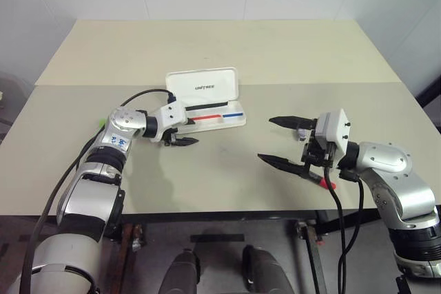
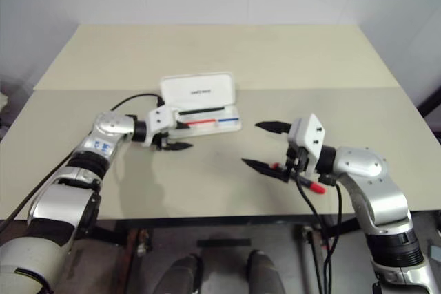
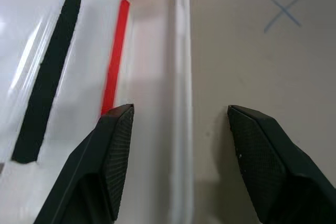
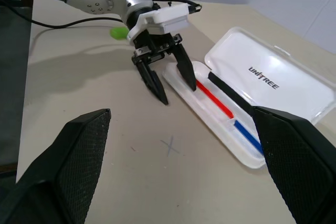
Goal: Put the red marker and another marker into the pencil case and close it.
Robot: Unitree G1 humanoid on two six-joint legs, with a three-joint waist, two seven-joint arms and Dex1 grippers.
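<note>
My left gripper [image 4: 167,80] hangs over the near left end of the case [image 1: 207,101], fingers parted and holding nothing. One finger [image 3: 107,156] is above the open tray, the other [image 3: 268,156] above the bare table [image 1: 227,46] just outside the tray's near wall, so the wall runs between them. I cannot tell whether either tip touches anything.

The case lies open just ahead of that hand, its lid tipped back with the logo facing up. Inside the tray, a black strip lies along the far side and a red-and-blue line runs toward my right from the left fingertip.

My right gripper [image 1: 284,142] is well apart from the case, off to its right and nearer to me, pointing across toward my left hand. Its fingers stand wide open and grip nothing. The red marker [image 1: 321,180] lies on the table just under and behind this hand, its red tip showing near the table's front edge.

The green marker [image 4: 118,32] sits on the table beyond my left wrist, on the side away from the case.

A faint X [image 4: 169,146] is drawn on the table between my two hands.
</note>
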